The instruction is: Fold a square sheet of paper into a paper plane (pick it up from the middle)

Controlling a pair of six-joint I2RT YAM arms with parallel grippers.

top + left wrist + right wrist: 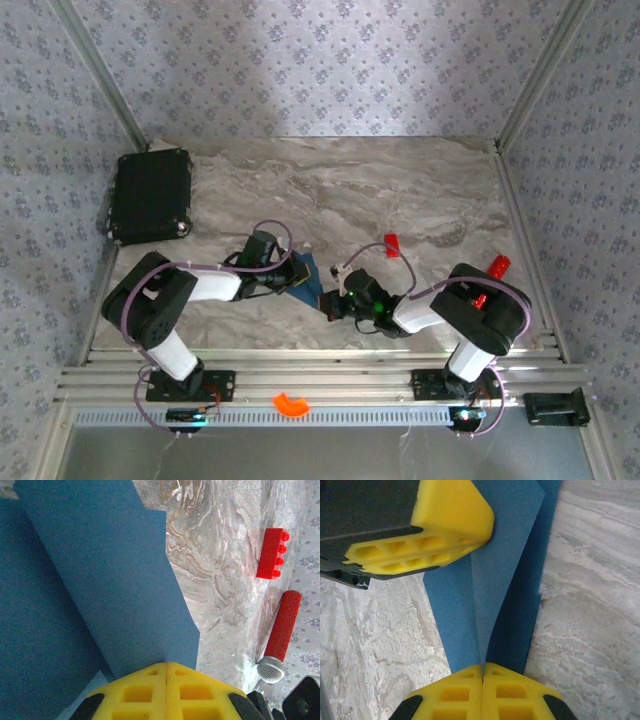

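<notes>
Well, from the top external camera I see both arms bent inward toward the middle of the marble table point(400, 190). The left gripper point(293, 272) and right gripper point(329, 301) meet at the dark blue sheet of paper point(310, 278), which sits between them, partly folded. A black case point(150, 195) lies at the far left corner, a red block point(392, 243) sits just beyond the right gripper, and an orange curved piece point(291, 403) rests on the rail near the bases.

On the left wrist camera, my yellow fingers point(140, 692) are pressed together and pinch the near edge of the paper. A folded flap runs away from them over a darker layer. The red block and a red-handled tool point(282, 625) lie well off to the right on the marble.

On the right wrist camera, that claw's pads point(512, 692) are likewise squeezed together, nipping the paper right at a crease. The left claw's fingers clamp the same sheet at the upper left.
</notes>
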